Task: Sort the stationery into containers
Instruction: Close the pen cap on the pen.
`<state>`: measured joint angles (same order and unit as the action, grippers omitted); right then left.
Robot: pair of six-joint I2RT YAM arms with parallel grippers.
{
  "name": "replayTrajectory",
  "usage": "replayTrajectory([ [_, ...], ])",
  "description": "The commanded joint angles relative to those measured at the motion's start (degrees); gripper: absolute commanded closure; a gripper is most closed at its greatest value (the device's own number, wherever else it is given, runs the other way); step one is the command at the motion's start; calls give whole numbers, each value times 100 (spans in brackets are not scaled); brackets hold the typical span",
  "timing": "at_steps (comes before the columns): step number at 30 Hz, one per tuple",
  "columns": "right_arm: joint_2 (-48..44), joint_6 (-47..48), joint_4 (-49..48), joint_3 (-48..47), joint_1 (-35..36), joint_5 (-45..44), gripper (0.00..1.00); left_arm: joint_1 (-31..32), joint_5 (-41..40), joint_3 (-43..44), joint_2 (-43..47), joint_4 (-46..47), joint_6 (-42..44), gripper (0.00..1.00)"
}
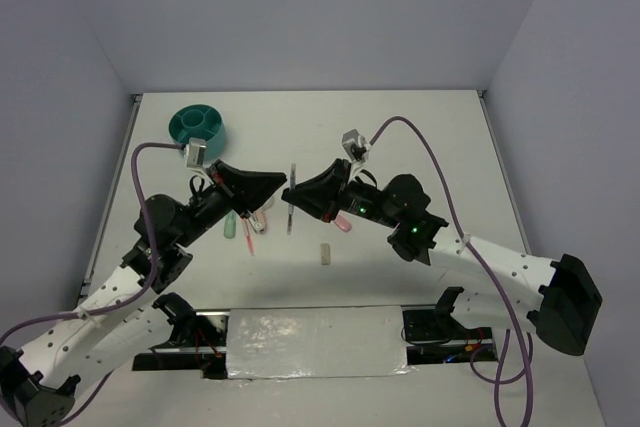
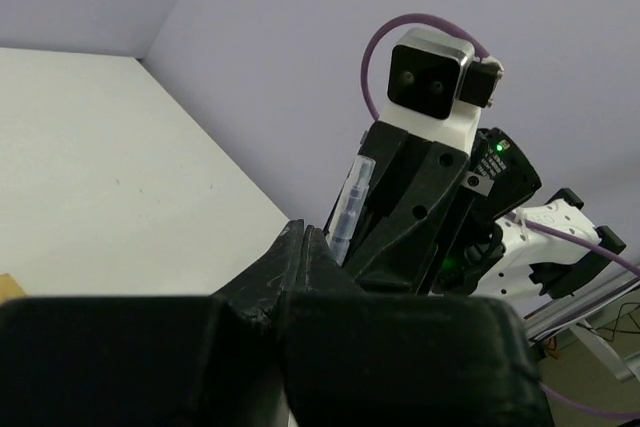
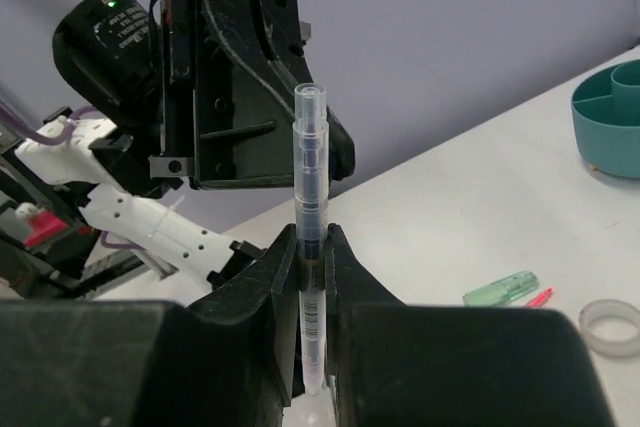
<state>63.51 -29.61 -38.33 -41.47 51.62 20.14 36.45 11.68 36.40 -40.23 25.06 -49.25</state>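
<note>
Aloft, the inward-angled right gripper point(image 3: 312, 249) clamps a thin clear plastic pen point(image 3: 309, 147), facing the left gripper point(image 2: 303, 247), its jaws together.

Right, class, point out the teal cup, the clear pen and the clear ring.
teal cup point(image 3: 605, 147): right wrist view, on its outer wall.
clear pen point(image 3: 309, 177): right wrist view, on the barrel's middle.
clear ring point(image 3: 603, 345): right wrist view, on its near band.

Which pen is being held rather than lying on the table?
The clear-barrelled pen, upright in the right hand; the pink pen lies on the table.
</note>
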Motion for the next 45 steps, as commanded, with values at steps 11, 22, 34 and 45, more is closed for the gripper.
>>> replayTrajectory([
  [11,-22,578,1362,-642,50,253,100,-6,9,1096,-28,-941,1110,30],
  [22,4,710,1872,-897,112,210,100,-6,431,1572,-881,-1469,1436,43],
  [34,101,693,2039,-1091,112,25,100,-6,713,1475,-969,-1636,1498,90],
  [45,-303,597,2093,-1679,33,-230,100,3,1064,1071,-1163,-1294,1357,100],
])
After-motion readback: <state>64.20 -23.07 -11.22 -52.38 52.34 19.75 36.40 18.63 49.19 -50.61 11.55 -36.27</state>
